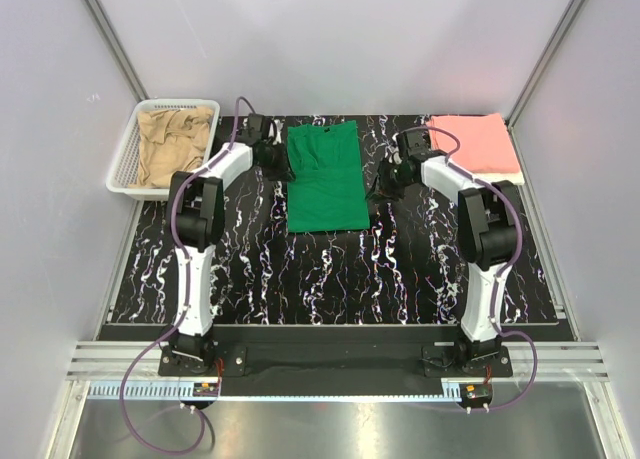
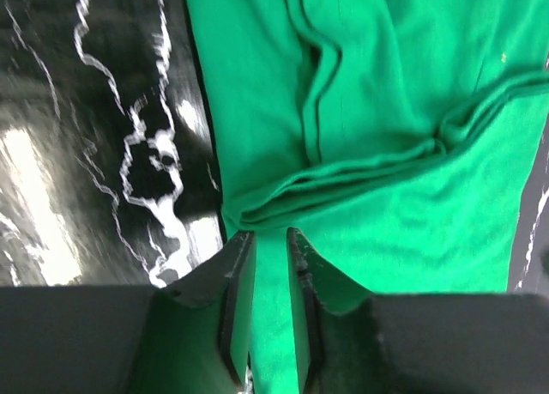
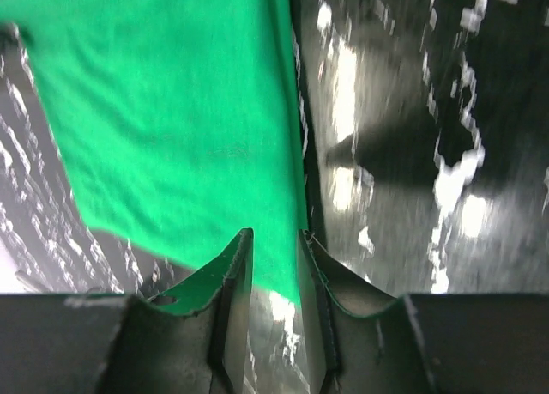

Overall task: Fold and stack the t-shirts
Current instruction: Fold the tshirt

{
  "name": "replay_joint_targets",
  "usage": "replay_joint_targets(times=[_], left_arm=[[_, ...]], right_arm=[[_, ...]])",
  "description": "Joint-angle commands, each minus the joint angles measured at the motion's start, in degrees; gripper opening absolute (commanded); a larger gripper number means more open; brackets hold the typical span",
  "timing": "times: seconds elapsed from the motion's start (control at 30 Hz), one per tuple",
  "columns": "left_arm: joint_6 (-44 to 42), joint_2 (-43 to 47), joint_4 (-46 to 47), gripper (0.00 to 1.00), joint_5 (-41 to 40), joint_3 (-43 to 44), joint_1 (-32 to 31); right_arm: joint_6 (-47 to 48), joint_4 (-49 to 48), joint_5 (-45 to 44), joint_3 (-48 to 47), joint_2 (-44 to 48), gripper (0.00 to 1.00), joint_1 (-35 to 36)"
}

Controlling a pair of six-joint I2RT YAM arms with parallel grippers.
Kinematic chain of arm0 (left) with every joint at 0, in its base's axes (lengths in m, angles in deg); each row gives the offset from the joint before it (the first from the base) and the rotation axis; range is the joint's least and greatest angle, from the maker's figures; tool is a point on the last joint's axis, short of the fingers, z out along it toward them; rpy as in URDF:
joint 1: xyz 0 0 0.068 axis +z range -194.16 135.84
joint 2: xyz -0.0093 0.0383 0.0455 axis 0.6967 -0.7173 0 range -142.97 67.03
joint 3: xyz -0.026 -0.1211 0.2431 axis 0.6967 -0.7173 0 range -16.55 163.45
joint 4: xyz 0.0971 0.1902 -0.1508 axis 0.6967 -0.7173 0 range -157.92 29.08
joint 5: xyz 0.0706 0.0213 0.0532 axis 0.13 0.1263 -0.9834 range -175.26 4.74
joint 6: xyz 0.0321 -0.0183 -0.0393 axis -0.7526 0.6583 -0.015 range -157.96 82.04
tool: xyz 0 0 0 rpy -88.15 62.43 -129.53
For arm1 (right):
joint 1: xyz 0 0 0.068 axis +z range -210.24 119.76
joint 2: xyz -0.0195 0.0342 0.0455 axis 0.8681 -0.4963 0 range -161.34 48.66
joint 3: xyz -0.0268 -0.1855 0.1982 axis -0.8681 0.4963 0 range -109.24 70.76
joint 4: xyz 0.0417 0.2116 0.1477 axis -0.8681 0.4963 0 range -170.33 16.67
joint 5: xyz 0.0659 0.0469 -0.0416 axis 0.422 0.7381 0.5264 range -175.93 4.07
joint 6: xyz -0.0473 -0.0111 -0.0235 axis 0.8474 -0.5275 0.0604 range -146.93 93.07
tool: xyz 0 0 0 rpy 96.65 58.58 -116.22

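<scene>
The bright green cloth t-shirt (image 1: pixel 326 179) is looking matt and finely knitted. The black, white-veined tabletop (image 1: pixel 300 279) is shining glossy and smooth. The white plastic mesh basket (image 1: pixel 124 159) is looking hard and perforated, the tan-beige cloth t-shirt (image 1: pixel 175 144) inside it looking matt and crumpled.

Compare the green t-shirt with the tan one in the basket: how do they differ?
The green t-shirt lies partly folded on the table; the tan t-shirt sits crumpled in the white basket. The green t-shirt is mid-table; the tan t-shirt is at the far left. Both are plain cloth.
</scene>
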Motion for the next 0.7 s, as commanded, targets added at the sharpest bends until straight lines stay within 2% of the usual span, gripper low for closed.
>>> replay_joint_targets(times=[0.0,0.07,0.3,0.5,0.57,0.67], left_arm=[[-1.08,-1.01,1.74,0.27,-1.21,5.15,0.73],[-0.81,-1.62,1.83,0.30,-0.86,6.12,1.08],[-0.29,-5.93,1.48,0.31,6.08,8.50,1.61],[-3.09,4.51,1.30,0.37,1.88,3.23,1.88],[-4.06,9.43,1.04,0.44,-1.29,0.95,1.96],[-4.94,15.76,0.95,0.48,-5.86,-3.79,1.88]], right_arm=[[-0.41,-0.39,1.23,3.40,6.53,0.35,0.53],[-0.41,-0.31,0.35,4.99,7.42,0.38,0.88],[0.11,-1.45,-0.09,10.97,10.85,0.43,0.97],[2.93,-1.45,1.22,11.42,12.26,0.46,0.97],[3.71,-1.53,2.27,11.50,12.08,0.46,0.97],[4.59,-1.89,4.72,11.33,11.21,0.46,0.97]])
